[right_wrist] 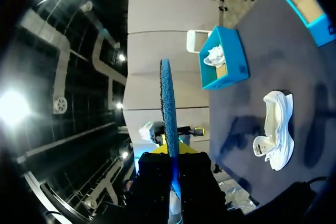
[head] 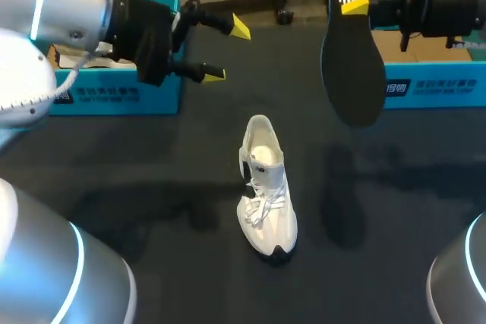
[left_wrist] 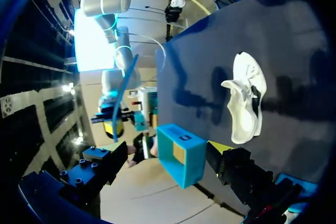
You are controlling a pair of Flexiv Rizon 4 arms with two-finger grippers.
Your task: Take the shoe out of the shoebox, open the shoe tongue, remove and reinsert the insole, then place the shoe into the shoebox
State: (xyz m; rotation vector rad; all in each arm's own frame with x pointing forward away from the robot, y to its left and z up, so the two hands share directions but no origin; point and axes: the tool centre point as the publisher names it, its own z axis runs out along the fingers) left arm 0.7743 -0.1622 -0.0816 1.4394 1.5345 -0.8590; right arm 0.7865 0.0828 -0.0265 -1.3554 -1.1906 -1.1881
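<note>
The lace-up fabric shoe (head: 266,187) is white with a black patch at the toe. The flat foam insole (head: 351,73) is black on its face, with a white mark at the heel and a blue edge. The rectangular cardboard shoebox (head: 163,96) is turquoise with black print. The table covering (head: 114,180) is black. The left gripper (head: 228,51) and right gripper (head: 355,4) have black fingers with yellow tips.

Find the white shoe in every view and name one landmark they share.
Head view: shoe stands in the middle of the table, toe toward the camera.
Left wrist view: shoe on the table near a blue box.
Right wrist view: shoe on the table, past the held insole.
Shared landmark: the dark table under it.
</note>
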